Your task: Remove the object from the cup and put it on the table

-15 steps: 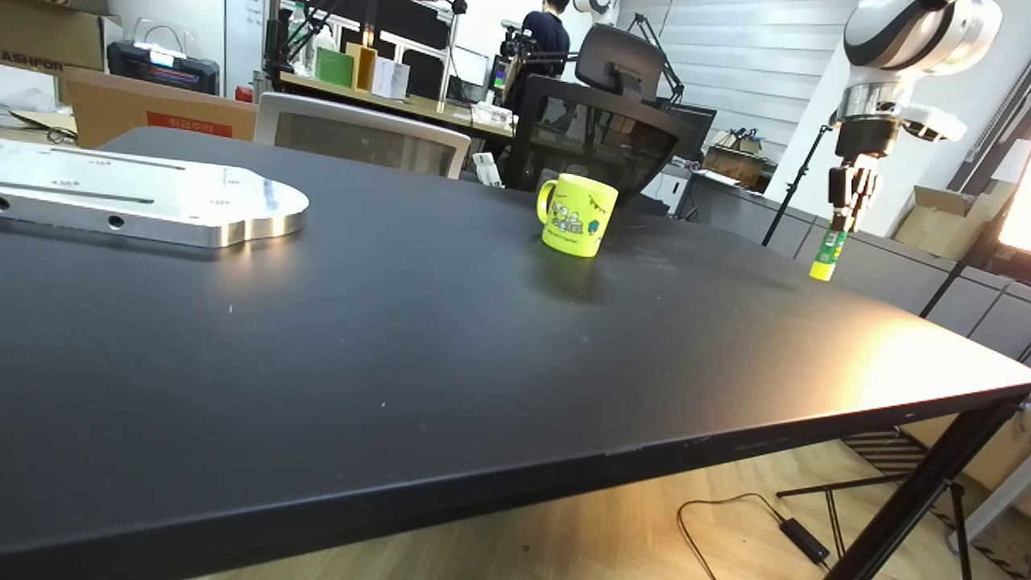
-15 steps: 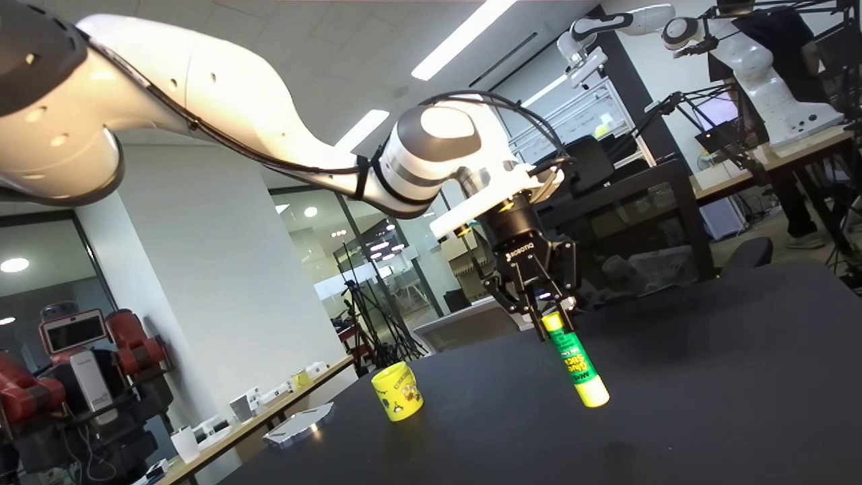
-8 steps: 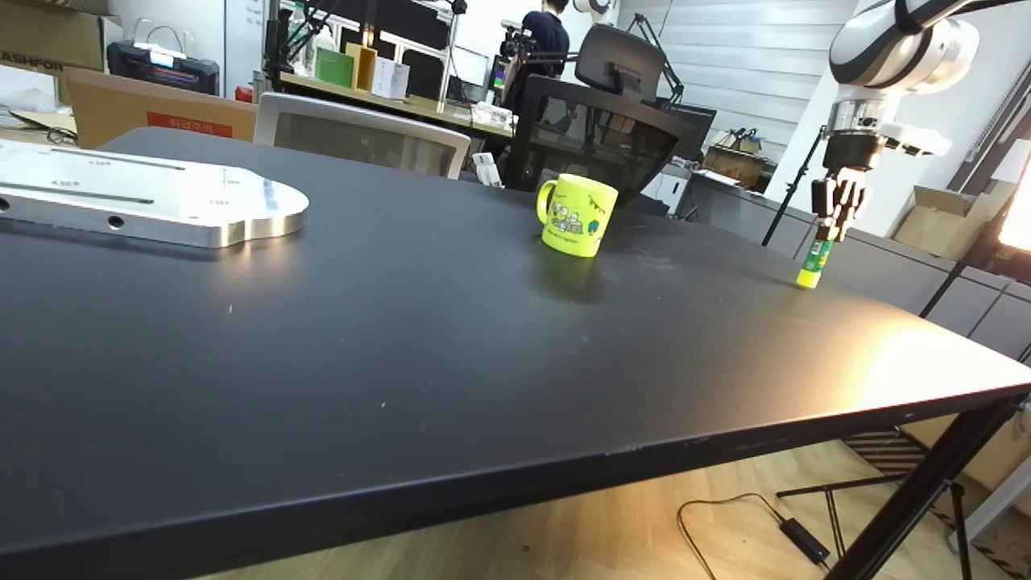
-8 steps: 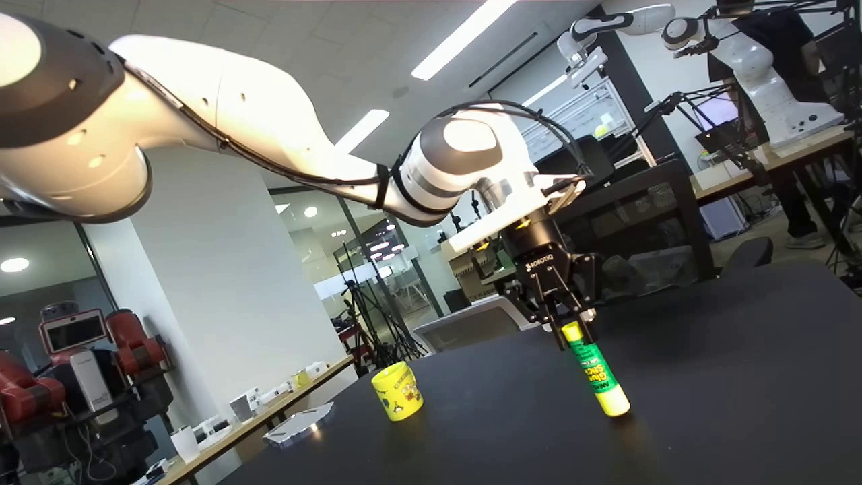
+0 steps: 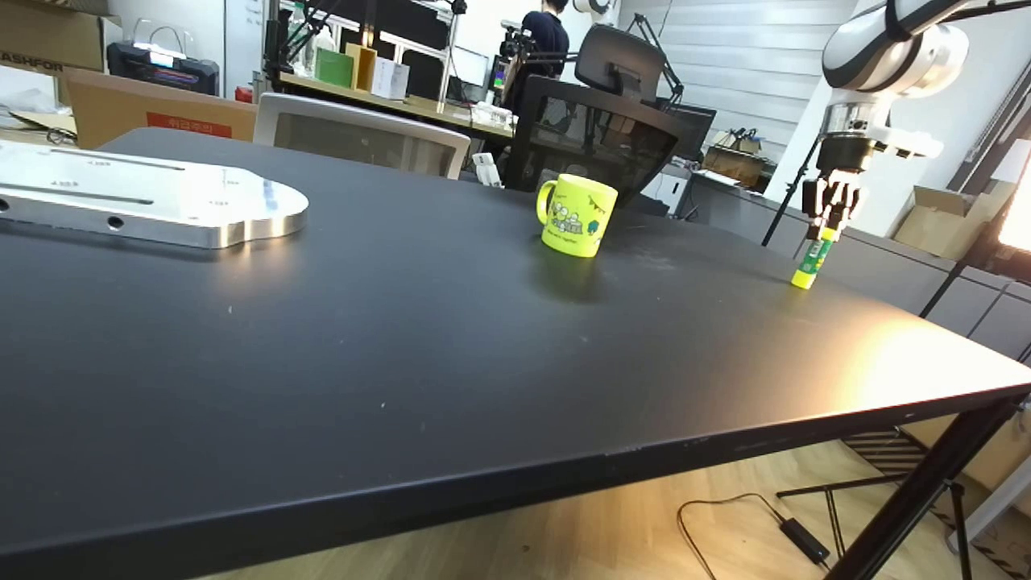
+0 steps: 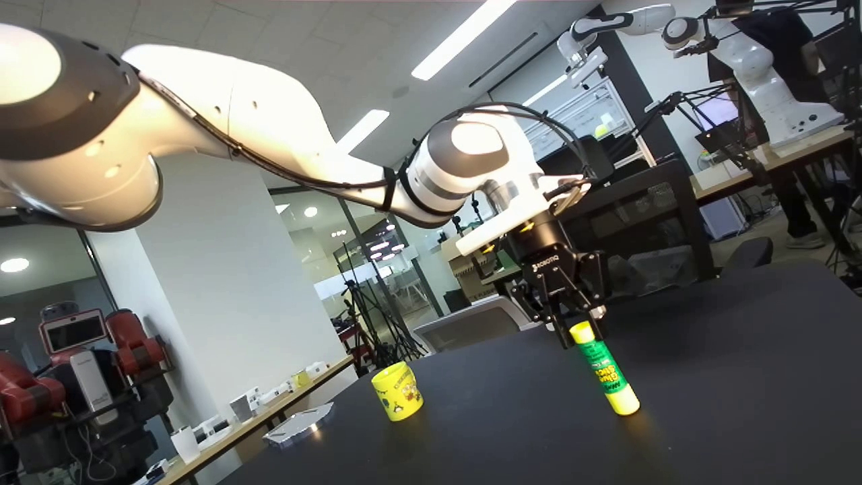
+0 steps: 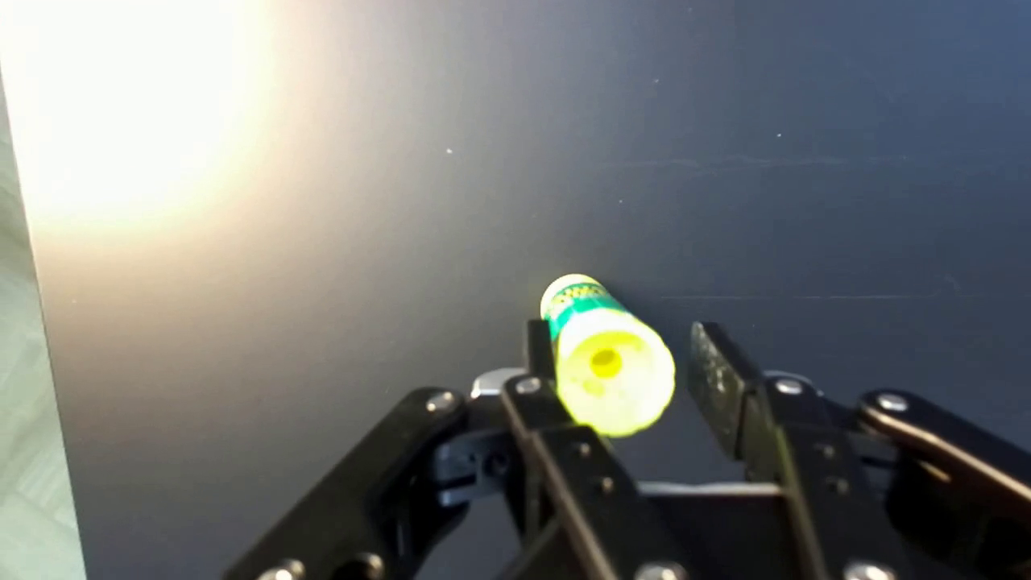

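Glue stick point(image 6: 606, 370) and cup point(image 6: 397, 393) stand well apart on the table point(image 6: 727, 370). Around the glue stick's top, the end effector point(image 7: 627, 358) is released, fingers point(image 7: 719, 385) parted.

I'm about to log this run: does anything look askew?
Yes: the glue stick tilts, its lower end apparently on the table, while the gripper, open, straddles its upper end with a gap on one side; it may topple.

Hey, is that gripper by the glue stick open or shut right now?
Open. In the wrist view the gripper is spread wider than the glue stick, with dark table showing between it and one finger.
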Controlling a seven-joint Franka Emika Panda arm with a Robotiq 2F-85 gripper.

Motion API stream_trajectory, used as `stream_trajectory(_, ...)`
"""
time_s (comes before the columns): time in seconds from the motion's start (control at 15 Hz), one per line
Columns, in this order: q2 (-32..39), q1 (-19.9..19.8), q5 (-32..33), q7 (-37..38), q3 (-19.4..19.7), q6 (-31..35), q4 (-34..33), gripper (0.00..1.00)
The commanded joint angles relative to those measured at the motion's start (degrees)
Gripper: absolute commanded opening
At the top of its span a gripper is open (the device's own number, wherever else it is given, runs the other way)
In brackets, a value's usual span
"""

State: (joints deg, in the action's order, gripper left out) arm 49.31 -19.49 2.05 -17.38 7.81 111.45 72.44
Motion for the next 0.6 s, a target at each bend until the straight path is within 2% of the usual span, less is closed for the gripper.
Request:
stream_trajectory(0.0,-1.46,-0.53,-1.32,0.50,-1.23,-1.49,-2.02,0.78)
stream_trajectory(0.2,-6.71,0.81,-0.88,0.79,-1.29,-0.12,0.57,0.98)
stream_trajectory(0.4,-13.78,2.70,0.01,-1.32,-1.45,-2.71,4.68,1.00)
stream_trajectory(0.47,-7.75,1.43,-0.49,-0.77,-1.49,-1.54,-0.77,1.00)
stream_trajectory(0.53,-9.75,1.94,-0.49,-1.06,-1.60,-2.58,0.05,1.00)
